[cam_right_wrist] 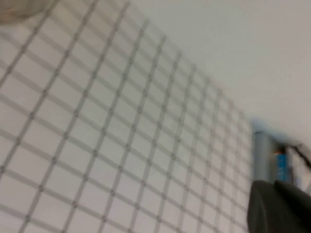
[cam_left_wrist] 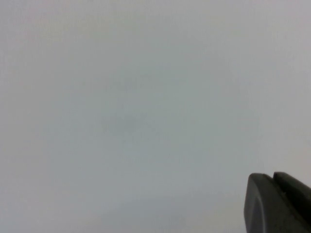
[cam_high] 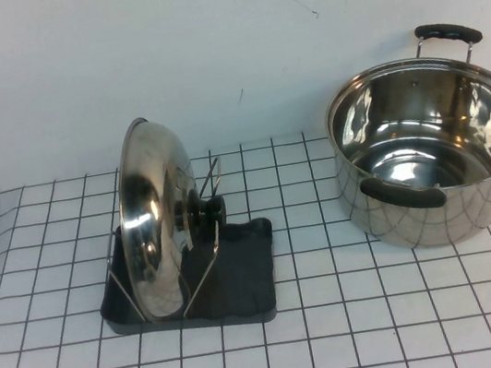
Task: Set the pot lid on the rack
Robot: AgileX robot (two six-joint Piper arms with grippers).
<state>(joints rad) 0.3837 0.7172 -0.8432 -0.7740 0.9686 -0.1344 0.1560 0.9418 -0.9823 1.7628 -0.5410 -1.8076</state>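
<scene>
The pot lid (cam_high: 152, 222), shiny domed steel with a black knob (cam_high: 205, 211), stands on edge in the rack's wire uprights (cam_high: 205, 270), knob facing right. The rack's dark grey tray base (cam_high: 246, 277) sits left of centre on the checked cloth. Neither arm shows in the high view. My left gripper (cam_left_wrist: 272, 177) shows only as two dark fingertips pressed together before a blank pale wall, holding nothing. My right gripper (cam_right_wrist: 273, 184) shows the same way, shut and empty, above the checked cloth (cam_right_wrist: 97, 136).
A deep steel pot (cam_high: 432, 154) with black handles stands at the back right, without a lid. The white wall rises behind the table. A grey post with a blue object (cam_right_wrist: 279, 165) shows past the cloth's edge in the right wrist view.
</scene>
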